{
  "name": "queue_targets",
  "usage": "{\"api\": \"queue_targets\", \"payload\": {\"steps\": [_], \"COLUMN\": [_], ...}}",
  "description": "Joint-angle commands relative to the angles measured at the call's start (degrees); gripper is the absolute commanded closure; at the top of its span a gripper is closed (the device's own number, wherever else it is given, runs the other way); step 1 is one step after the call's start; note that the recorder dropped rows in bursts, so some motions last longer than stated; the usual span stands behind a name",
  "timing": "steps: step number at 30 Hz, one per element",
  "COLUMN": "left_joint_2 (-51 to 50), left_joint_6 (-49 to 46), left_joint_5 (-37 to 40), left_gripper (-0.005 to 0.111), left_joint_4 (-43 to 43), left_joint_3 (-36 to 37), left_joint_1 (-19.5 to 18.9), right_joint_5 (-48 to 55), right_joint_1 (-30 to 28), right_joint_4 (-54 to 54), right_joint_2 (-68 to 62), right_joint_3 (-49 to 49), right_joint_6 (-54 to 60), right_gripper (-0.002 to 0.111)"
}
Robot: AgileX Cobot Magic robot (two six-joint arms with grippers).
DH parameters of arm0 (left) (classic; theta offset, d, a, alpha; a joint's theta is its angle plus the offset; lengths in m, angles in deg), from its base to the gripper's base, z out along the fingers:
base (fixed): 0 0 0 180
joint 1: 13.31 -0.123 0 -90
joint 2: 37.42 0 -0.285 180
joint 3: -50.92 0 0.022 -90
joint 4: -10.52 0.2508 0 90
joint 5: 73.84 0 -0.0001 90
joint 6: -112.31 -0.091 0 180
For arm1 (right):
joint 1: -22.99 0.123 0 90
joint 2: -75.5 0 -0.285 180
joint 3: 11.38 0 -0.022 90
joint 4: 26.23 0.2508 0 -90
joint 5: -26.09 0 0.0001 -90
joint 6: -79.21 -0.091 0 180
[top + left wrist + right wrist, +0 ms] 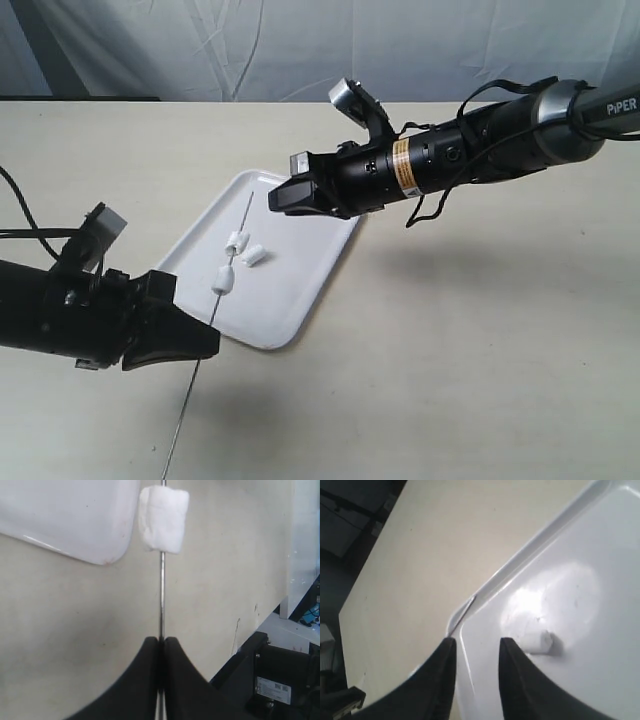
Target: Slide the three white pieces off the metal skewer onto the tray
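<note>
The white tray (290, 290) lies mid-table. The thin metal skewer (243, 215) slants over it from the far corner to the near table edge. Two white pieces (236, 241) (223, 280) sit on the rod, and a third (253, 255) lies loose on the tray beside them. My left gripper (210, 345) is shut on the skewer just off the tray's near edge. Its wrist view shows the rod (161, 595) pinched at the tips (161, 641), with one piece (163, 519) farther up. My right gripper (278, 198) hovers open over the tray's far corner, empty (477, 642), near a piece (540, 641).
The tray's rounded corner (65, 515) lies beside the rod in the left wrist view. The skewer's free tail (180, 420) runs past the left gripper toward the near table edge. A pale cloth backdrop (300, 40) hangs behind the table.
</note>
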Motion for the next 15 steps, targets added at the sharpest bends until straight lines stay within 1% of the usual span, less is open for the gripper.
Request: {"api": "queue_targets", "payload": {"steps": [1,5,8,9,13,15], "left_joint_2": [0.11,0.11,0.11,0.11,0.11,0.11], "left_joint_6": [-1.91,-3.39,-5.47,-5.54,-5.54,-5.54], "left_joint_5": [0.03,-1.69,-1.57,-1.57,-1.57,-1.47], "left_gripper": [0.107,0.107,0.107,0.107,0.107,0.107], "left_joint_4": [-1.42,-3.87,-6.72,-7.30,-8.00,-8.57], "left_joint_3": [0.11,0.11,0.11,0.11,0.11,0.11], "left_joint_1": [-0.13,-0.13,-0.13,-0.13,-0.13,-0.13], "right_joint_5": [-0.97,-0.97,-2.08,-3.13,-7.81,-8.35], "right_joint_1": [-0.10,-0.10,-0.10,-0.10,-0.10,0.04], "right_joint_4": [-4.61,-3.91,-2.54,-1.76,1.32,1.50], "right_joint_2": [0.01,0.01,0.01,0.01,0.01,0.01], "right_joint_3": [-0.22,-0.22,-0.22,-0.22,-0.22,-0.22], "right_joint_6": [-2.43,-6.63,-8.53,-8.53,-8.76,-9.78], "right_gripper": [0.079,0.079,0.079,0.078,0.063,0.064]}}
